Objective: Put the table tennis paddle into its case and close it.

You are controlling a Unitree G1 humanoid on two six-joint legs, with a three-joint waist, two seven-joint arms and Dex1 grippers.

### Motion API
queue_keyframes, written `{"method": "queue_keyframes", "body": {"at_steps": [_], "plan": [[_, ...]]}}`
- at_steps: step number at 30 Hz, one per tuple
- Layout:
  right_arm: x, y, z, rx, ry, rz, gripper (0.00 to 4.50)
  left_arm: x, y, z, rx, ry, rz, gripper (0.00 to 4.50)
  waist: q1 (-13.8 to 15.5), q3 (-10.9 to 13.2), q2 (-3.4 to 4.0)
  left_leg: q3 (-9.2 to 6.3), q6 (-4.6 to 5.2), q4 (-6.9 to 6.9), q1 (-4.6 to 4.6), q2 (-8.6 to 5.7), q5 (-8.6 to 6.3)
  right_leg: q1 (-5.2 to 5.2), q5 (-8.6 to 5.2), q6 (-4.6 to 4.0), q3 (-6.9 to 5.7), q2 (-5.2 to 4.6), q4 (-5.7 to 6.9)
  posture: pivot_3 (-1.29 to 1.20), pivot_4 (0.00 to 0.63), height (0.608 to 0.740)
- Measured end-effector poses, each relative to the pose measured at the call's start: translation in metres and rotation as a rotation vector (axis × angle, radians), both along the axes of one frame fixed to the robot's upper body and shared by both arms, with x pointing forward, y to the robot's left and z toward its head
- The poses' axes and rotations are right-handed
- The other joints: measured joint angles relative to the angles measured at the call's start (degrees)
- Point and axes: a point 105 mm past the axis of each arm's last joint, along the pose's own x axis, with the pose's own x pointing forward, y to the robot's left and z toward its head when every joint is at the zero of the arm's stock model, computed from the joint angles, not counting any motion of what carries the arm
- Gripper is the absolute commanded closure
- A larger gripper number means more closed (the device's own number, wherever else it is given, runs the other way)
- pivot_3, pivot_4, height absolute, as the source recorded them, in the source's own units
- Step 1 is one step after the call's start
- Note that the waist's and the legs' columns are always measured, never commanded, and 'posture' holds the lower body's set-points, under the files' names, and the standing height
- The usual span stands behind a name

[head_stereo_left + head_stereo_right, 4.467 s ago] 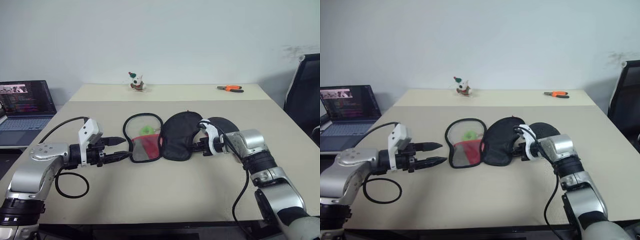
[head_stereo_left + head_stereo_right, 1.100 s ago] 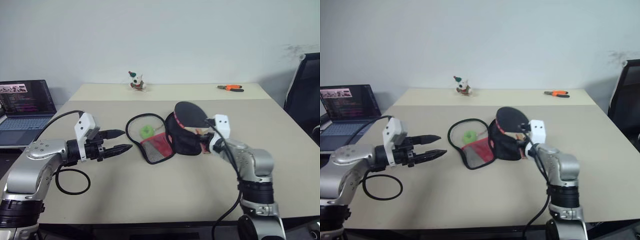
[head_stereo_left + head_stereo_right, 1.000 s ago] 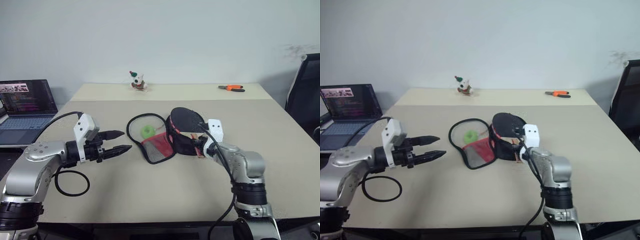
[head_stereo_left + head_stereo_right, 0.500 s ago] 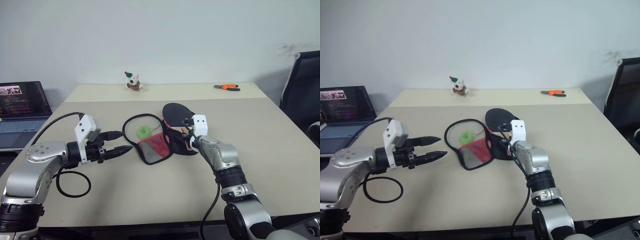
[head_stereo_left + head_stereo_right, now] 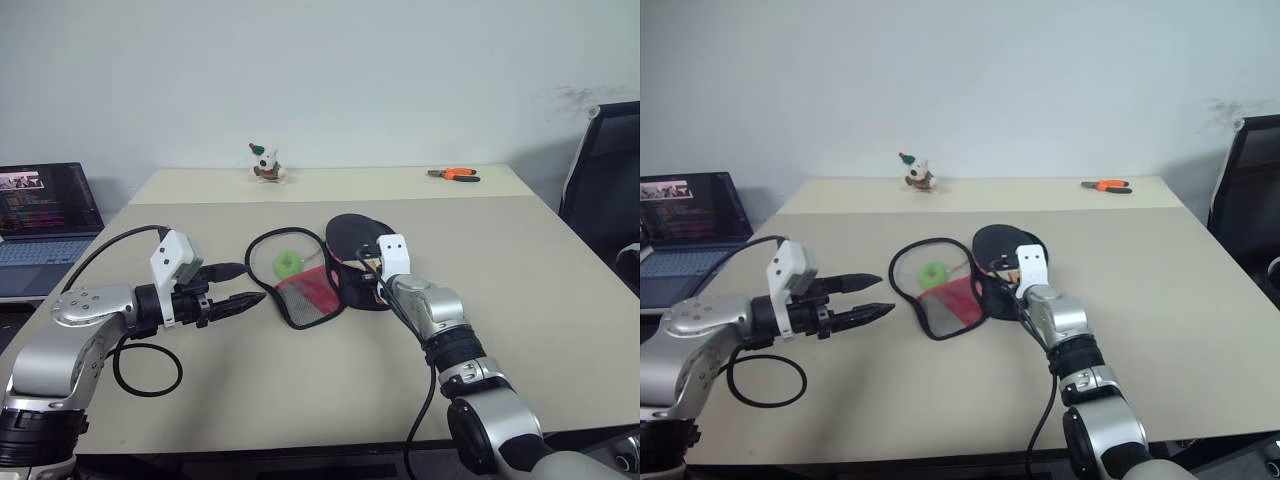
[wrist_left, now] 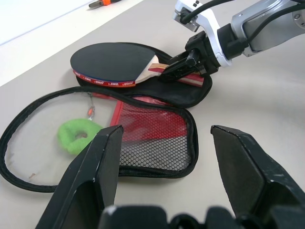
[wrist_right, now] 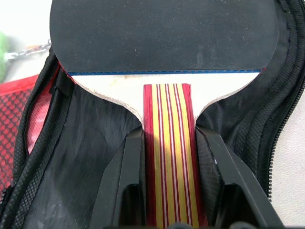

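Silver arms, white wrist housings, black cables, seemingly plain black fingers (image 6: 97, 176)

1. Left and right eye views: head height at the near edge of the table (image 5: 560, 290), facing forward and down toward the far edge and the wall; both arms in frame. Near-identical coverage, slight sideways offset.
2. Left wrist view: low over the table's left side, looking across between its own open fingers (image 6: 238, 157) at the case (image 6: 157, 138), close range.
3. Right wrist view: very close, looking along its fingers (image 7: 128, 176) clamped on the paddle (image 7: 167, 38) handle.
4. All four share the paddle and case at table centre.
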Motion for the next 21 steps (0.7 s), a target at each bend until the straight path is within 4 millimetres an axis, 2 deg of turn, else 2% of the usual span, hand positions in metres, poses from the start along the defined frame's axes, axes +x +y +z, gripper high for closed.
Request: {"method": "queue_keyframes", "body": {"at_steps": [10, 12, 16, 19, 21], "plan": [[-0.004, -0.001, -0.002, 0.011, 0.033, -0.026, 3.44, 0.000, -0.001, 0.000, 0.000, 0.000, -0.004, 1.28, 0.00, -0.01, -0.02, -0.01, 0.00, 0.00, 0.01, 0.00, 0.00, 0.00, 0.00, 0.00, -0.01, 0.00, 0.02, 0.00, 0.150, 0.740], [-0.005, 0.000, -0.002, 0.028, 0.038, -0.027, 2.72, 0.000, -0.001, 0.000, -0.001, 0.000, -0.004, 1.28, 0.00, -0.01, -0.02, 0.00, 0.00, 0.00, 0.01, -0.01, 0.00, 0.01, 0.00, 0.00, 0.00, 0.00, 0.02, 0.00, 0.150, 0.740], [-0.007, 0.000, -0.005, 0.051, 0.050, -0.041, 1.56, 0.000, -0.001, 0.000, -0.002, 0.000, -0.005, 1.28, 0.00, -0.02, -0.03, 0.03, 0.00, 0.01, 0.05, -0.01, 0.00, 0.00, 0.00, 0.00, 0.04, 0.00, 0.08, 0.00, 0.150, 0.740], [-0.009, 0.002, -0.001, 0.050, 0.028, -0.029, 0.53, 0.000, -0.001, -0.001, -0.004, -0.001, -0.002, 1.28, 0.01, -0.02, -0.02, 0.02, 0.01, 0.02, 0.07, 0.00, 0.00, 0.00, 0.00, 0.00, 0.05, 0.00, 0.14, 0.00, 0.150, 0.740], [-0.013, 0.004, 0.004, 0.041, 0.003, -0.001, 0.03, 0.001, -0.001, -0.001, -0.006, -0.002, 0.002, 1.28, 0.03, -0.02, -0.02, 0.03, 0.01, 0.05, 0.07, -0.01, -0.01, 0.00, 0.00, 0.00, 0.07, 0.00, 0.17, 0.00, 0.150, 0.740]]}}
